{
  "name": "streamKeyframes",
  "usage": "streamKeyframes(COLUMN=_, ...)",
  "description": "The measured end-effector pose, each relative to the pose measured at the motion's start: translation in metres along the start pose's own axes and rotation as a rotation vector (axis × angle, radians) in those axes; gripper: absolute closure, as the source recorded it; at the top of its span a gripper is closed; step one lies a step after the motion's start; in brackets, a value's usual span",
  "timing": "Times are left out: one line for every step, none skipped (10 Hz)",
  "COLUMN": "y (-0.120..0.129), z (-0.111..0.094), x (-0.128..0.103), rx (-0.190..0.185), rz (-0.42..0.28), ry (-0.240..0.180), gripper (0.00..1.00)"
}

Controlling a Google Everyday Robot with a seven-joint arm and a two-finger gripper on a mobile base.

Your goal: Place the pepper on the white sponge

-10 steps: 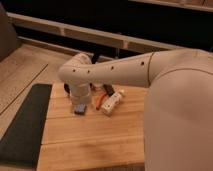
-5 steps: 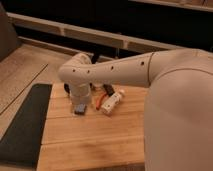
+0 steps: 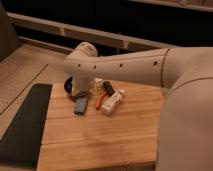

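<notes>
**Pepper Not Yet on the Sponge**

Found the jaws hanging well above the wooden desk; could not tell their opening or any hold. Spotted the pepper just beside the jaws, close against the white sponge beyond it. Judged best to pinch across its narrow width, lift clear, then lower flat. Noted the black pan crowding behind the jaws, with open board toward the near edge.

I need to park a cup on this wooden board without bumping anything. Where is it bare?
The near half of the wooden board is bare, between the dark mat and the robot's body. The far part is crowded: the gripper, black pan, pepper and cream-white block cluster under the arm.
</notes>
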Motion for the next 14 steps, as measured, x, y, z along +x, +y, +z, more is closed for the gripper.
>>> streamKeyframes(y=-0.003, z=-0.005, x=-0.009, rx=-0.015, rz=0.000, ry=-0.031, gripper=0.35)
streamKeyframes(y=-0.003, z=-0.008, x=-0.013, rx=-0.023, rz=-0.002, ry=-0.047, gripper=0.35)
streamKeyframes(y=-0.002, z=-0.008, x=-0.013, rx=-0.024, rz=-0.004, ry=-0.046, gripper=0.35)
streamKeyframes(y=0.000, z=-0.007, x=-0.012, rx=-0.024, rz=-0.008, ry=-0.045, gripper=0.35)
streamKeyframes(y=-0.002, z=-0.004, x=-0.014, rx=-0.020, rz=0.004, ry=-0.043, gripper=0.35)
streamKeyframes(y=-0.013, z=0.004, x=-0.021, rx=-0.011, rz=0.041, ry=-0.043, gripper=0.35)
streamKeyframes(y=-0.027, z=0.013, x=-0.032, rx=-0.004, rz=0.092, ry=-0.050, gripper=0.35)
streamKeyframes(y=-0.036, z=0.021, x=-0.040, rx=0.000, rz=0.116, ry=-0.054, gripper=0.35)
streamKeyframes(y=-0.049, z=0.039, x=-0.054, rx=0.002, rz=0.147, ry=-0.056, gripper=0.35)
streamKeyframes(y=-0.047, z=0.052, x=-0.059, rx=-0.013, rz=0.148, ry=-0.051, gripper=0.35)
streamKeyframes(y=-0.044, z=0.064, x=-0.061, rx=-0.032, rz=0.151, ry=-0.042, gripper=0.35)
streamKeyframes(y=-0.044, z=0.088, x=-0.058, rx=-0.050, rz=0.161, ry=-0.014, gripper=0.35)
streamKeyframes(y=-0.044, z=0.092, x=-0.057, rx=-0.054, rz=0.162, ry=-0.009, gripper=0.35)
streamKeyframes(y=-0.043, z=0.094, x=-0.057, rx=-0.057, rz=0.164, ry=-0.006, gripper=0.35)
